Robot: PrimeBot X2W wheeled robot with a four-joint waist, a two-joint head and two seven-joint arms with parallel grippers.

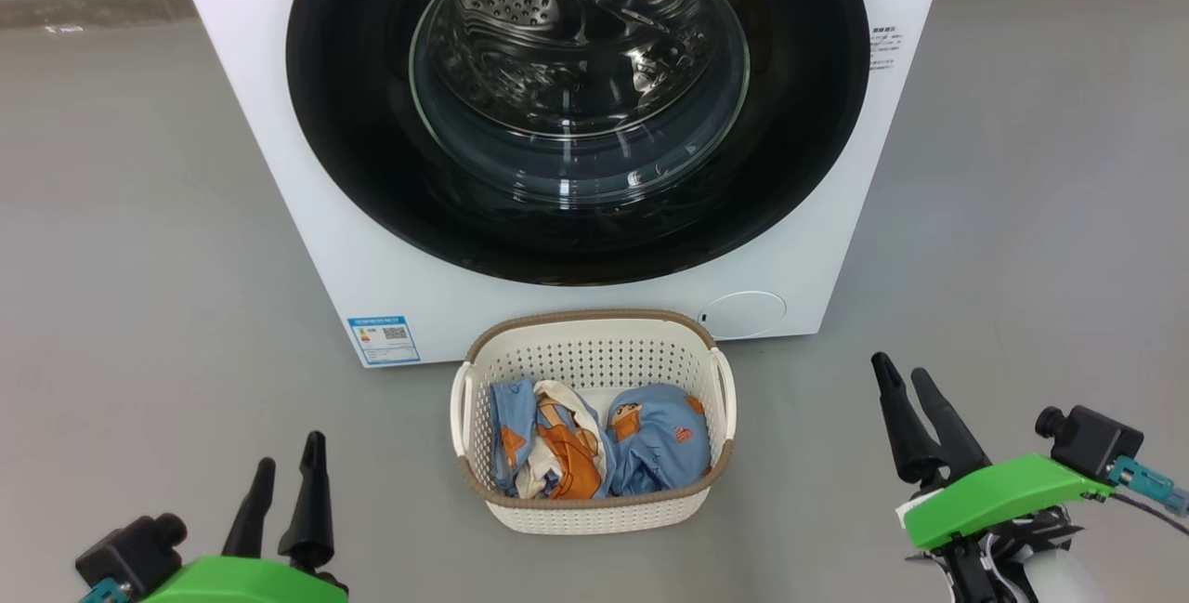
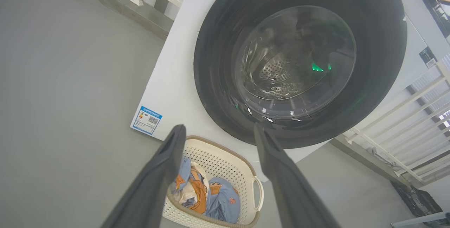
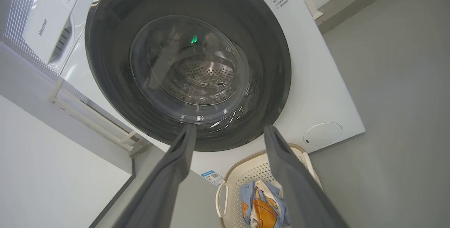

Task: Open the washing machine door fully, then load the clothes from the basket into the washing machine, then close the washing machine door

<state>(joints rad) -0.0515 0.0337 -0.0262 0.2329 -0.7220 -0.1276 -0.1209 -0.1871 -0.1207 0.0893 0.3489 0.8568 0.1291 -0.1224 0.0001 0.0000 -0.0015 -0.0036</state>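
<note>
The white washing machine (image 1: pixel 279 101) stands straight ahead with its round black-framed door (image 1: pixel 372 166) closed flat against the front; the steel drum shows through the glass. On the floor right before it sits the cream basket (image 1: pixel 594 357) holding the light blue clothes (image 1: pixel 650 440) with orange figures. My left gripper (image 1: pixel 290 465) hangs open at the lower left, apart from the basket. My right gripper (image 1: pixel 903 373) is open at the lower right, also clear of it. Both wrist views look up at the door (image 2: pixel 218 63) (image 3: pixel 105 63) and down on the basket (image 2: pixel 225 161) (image 3: pixel 253 171).
Grey floor (image 1: pixel 139 259) spreads to both sides of the machine and basket. A white railing (image 2: pixel 404 122) stands beside the machine, and a white wall (image 3: pixel 52 171) rises close to it on the other side. A blue label (image 1: pixel 383 339) and a round cap (image 1: pixel 740 314) mark the machine's lower front.
</note>
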